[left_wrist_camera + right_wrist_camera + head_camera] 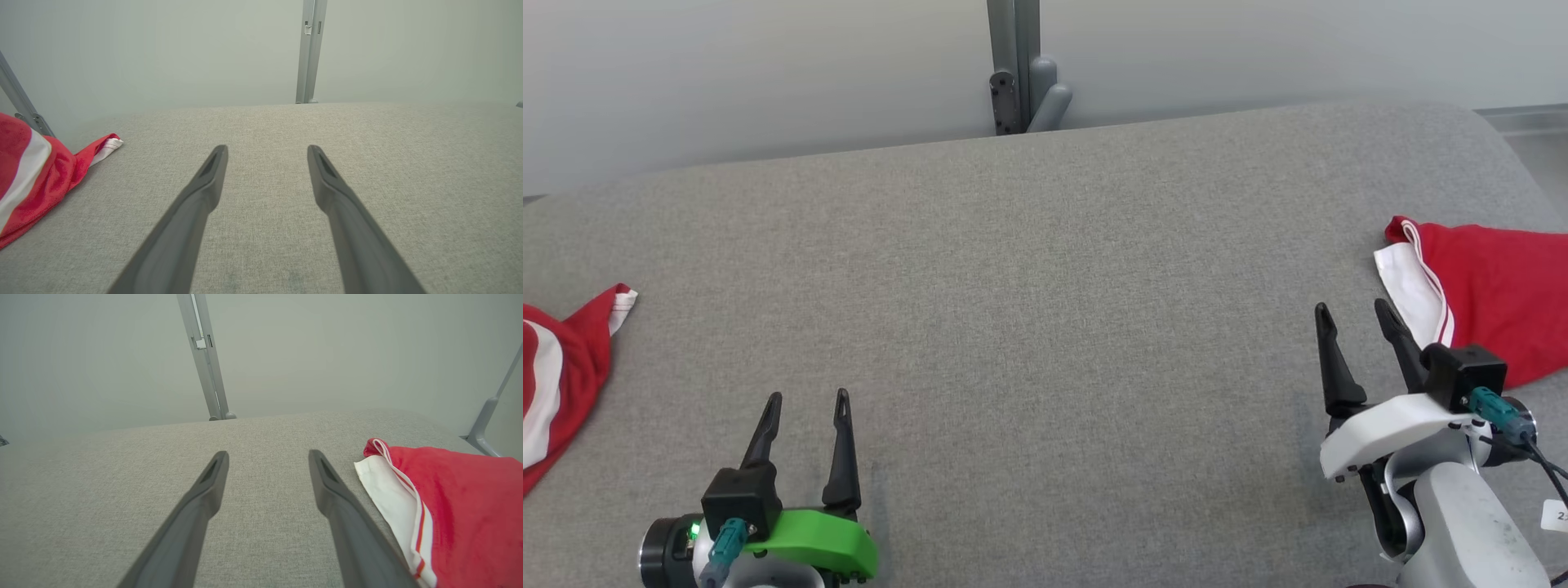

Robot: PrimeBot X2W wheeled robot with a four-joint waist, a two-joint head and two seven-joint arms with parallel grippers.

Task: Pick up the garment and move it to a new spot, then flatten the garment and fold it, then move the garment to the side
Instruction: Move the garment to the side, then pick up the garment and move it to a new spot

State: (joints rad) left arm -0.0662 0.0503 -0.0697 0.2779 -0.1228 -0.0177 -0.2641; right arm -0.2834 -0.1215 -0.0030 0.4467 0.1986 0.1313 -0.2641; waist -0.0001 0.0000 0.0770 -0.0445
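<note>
Though poised over grey woven tabletop [1045, 269], gripping nothing: left gripper [808, 394], right gripper [1351, 305], both splayed. Just right of the latter, red-and-white cloth garment [1494, 278]; left of the former, red striped cloth [572, 359].

We see a table [1045, 245] covered in grey woven cloth, matt and slightly coarse. The left garment [564, 367] and right garment [1494, 294] are soft, faintly fuzzy red cloth with smoother white bands. The fingers [196, 212] look like dark matt plastic. The left gripper [808, 394] has a glossy green plastic shell, the right gripper [1352, 306] a smooth white one. The post [1013, 65] is smooth grey metal.
</note>
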